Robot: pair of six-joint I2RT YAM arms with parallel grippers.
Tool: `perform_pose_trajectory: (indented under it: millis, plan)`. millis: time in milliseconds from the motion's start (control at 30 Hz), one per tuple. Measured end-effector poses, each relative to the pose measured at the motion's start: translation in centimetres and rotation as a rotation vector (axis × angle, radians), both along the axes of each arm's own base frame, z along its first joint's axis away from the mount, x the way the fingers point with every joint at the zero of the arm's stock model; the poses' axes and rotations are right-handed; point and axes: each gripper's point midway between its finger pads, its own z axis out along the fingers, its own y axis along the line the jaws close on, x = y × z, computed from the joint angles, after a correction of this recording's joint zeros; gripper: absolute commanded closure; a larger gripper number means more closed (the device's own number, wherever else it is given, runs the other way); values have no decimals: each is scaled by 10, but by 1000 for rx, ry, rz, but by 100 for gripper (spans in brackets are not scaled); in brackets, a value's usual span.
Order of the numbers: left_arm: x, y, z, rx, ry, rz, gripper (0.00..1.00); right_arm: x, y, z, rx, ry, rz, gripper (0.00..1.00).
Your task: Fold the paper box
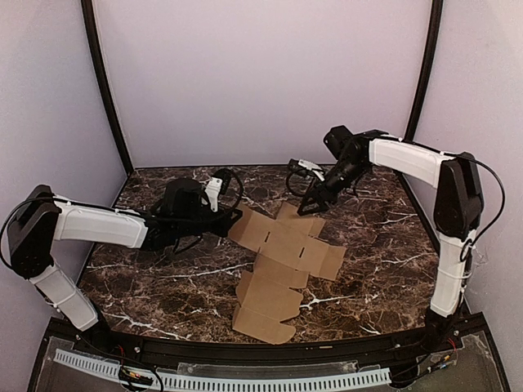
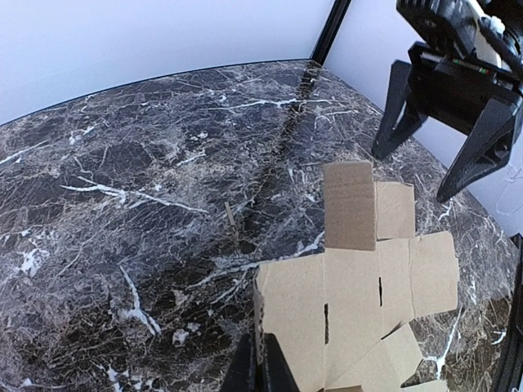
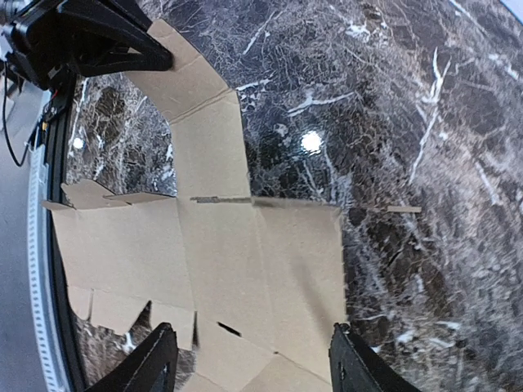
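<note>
Plainly, nothing printed shows on the box [image 1: 282, 253]: it is an unfolded die-cut sheet of bare brown cardboard, and every panel and flap in view has the same unmarked face, broken only by crease lines and a few short slots. It lies in the middle of the table [image 1: 392, 245], running at a slant from the far centre toward the near edge. Its widest panels are between the two arms, and some of the small flaps at the near end are bent up a little. The left gripper [image 2: 261, 363] is low at the sheet's left edge with its fingers pressed together, and that edge looks pinched between them. The right wrist view shows the same black fingers sitting on the end of that flap. The right gripper [image 1: 313, 204] hangs over the far flap with its fingers spread apart, clear of the cardboard and holding nothing. Its own camera looks down between the two tips at the broad middle panels. The table is dark brown marble-pattern with white veins, glossy enough to carry a round glare [image 3: 310, 141] from a lamp. A thin cardboard sliver [image 2: 230, 219] lies on it, just beside the sheet. Pale lilac-white walls [image 1: 261, 73] close the space on three sides, with black posts [image 1: 106, 90] at the far corners. A white perforated strip [image 1: 245, 380] runs along the near edge below the arm bases.
</note>
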Motion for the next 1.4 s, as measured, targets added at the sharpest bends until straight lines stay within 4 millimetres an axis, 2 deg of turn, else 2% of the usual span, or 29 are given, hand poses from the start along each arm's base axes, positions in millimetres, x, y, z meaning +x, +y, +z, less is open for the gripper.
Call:
perform_pose_trajectory:
  millis: [100, 267, 367, 467, 533, 633, 667, 767, 800, 867, 900, 1000, 1067, 1200, 1400]
  plan:
    - [-6, -1, -6, -3, 1, -32, 99, 9, 0, 8, 4, -71, 11, 34]
    - [-9, -4, -4, -18, -6, -54, 99, 26, 8, 12, 15, -118, 36, 34]
    - [-8, -5, 0, -29, -17, -57, 99, 30, 13, 3, 18, -92, 62, 34]
    - [-8, -5, 5, -37, -29, -53, 99, 22, 10, -13, -5, -30, 79, 39]
    - [-7, -3, 8, -40, -39, -43, 99, 16, 8, -20, -16, -3, 88, 51]
    - [-4, -2, 9, -39, -48, -25, 99, 8, 4, -26, -30, 37, 90, 79]
    - [-3, -1, 9, -37, -50, -18, 99, 6, 3, -28, -33, 50, 86, 86]
    - [-1, 2, 9, -29, -54, 1, 99, 3, 3, -30, -32, 72, 69, 100]
    - [-1, 1, 8, -26, -55, 4, 99, 2, 3, -29, -28, 76, 60, 100]
    - [-2, -1, 7, -25, -56, 1, 90, -2, 3, -29, -27, 71, 47, 100]
    - [-3, -2, 7, -26, -56, -1, 75, -4, 4, -29, -36, 59, 42, 100]
    - [-6, -6, 6, -28, -52, -19, 51, -7, 8, -31, -90, -29, 46, 100]
    - [-8, -7, 6, -29, -52, -30, 43, -10, 13, -32, -131, -96, 63, 100]
    - [-20, 5, 12, -8, -69, -42, 36, -7, 18, -35, -211, -219, 91, 100]
    - [-42, 52, 53, -53, -189, 59, 32, 6, 10, -31, -341, -406, 128, 100]
